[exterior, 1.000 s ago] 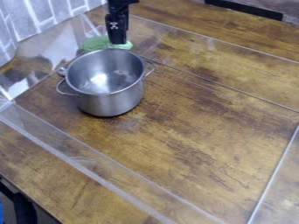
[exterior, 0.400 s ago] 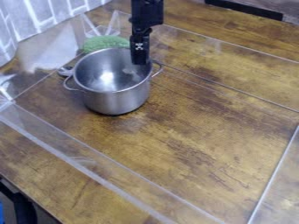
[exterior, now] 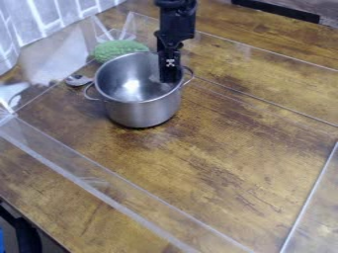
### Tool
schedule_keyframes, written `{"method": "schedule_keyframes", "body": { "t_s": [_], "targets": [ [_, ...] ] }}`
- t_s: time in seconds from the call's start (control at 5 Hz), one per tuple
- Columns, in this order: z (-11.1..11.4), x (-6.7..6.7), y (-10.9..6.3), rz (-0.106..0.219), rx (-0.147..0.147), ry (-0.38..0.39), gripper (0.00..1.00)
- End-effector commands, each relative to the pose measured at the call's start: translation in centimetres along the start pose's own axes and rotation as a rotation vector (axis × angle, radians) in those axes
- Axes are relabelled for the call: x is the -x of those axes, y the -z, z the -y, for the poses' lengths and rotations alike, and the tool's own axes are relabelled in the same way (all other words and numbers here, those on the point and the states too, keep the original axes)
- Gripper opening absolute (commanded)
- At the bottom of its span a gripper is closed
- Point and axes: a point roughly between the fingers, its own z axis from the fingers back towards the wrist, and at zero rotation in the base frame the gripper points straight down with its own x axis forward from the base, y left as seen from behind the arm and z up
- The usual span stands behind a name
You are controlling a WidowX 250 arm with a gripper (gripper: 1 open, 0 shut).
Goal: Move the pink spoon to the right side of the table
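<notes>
Fingers (exterior: 169, 71) are pointing down at the far right part of the steel pot (exterior: 140, 91), overlapping the rim in this view. Can't tell if they're spread, pressed together or pinching the wall; tips are dark and too small to read. Pink spoon: can't pick it out, so no confirmed position and no long axis to align to. No pink shows on the part of the pot's inside I can see. Could be hidden by the pot or the arm (exterior: 176, 22), my guess only. There's a small pale item (exterior: 78, 80) just beside the pot on the picture's left, across the pot from the fingers (looks greyish, wouldn't call it the spoon). Green knobbly item (exterior: 119, 47) sits behind the pot, left of the fingers in the picture. The relation that matters: fingers are at the pot's right side, so if the spoon is on the left, the pot body is between them and the move needs to go up and over, not sideways. Sweeping low would likely shove the pot. Only one arm, so no choice of side. Goal is the right side of the bench (exterior: 238, 128); I'd judge the spoon transfer unfinished, low confidence until the spoon is located.
</notes>
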Motion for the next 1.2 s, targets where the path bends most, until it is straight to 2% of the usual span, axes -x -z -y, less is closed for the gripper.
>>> {"method": "schedule_keyframes", "body": {
  "t_s": [0.0, 0.2, 0.6, 0.8, 1.0],
  "targets": [
    [0.0, -1.3, -2.1, 0.027, -0.051, -0.034, 0.00],
    [-0.1, -1.1, -2.0, 0.025, -0.047, -0.069, 0.00],
    [-0.2, -0.4, 0.3, 0.016, -0.035, -0.020, 0.00],
    [-0.3, -0.3, 0.4, 0.016, -0.030, -0.093, 0.00],
    [0.2, -0.1, -0.6, 0.020, -0.023, -0.177, 0.00]
  ]
}}
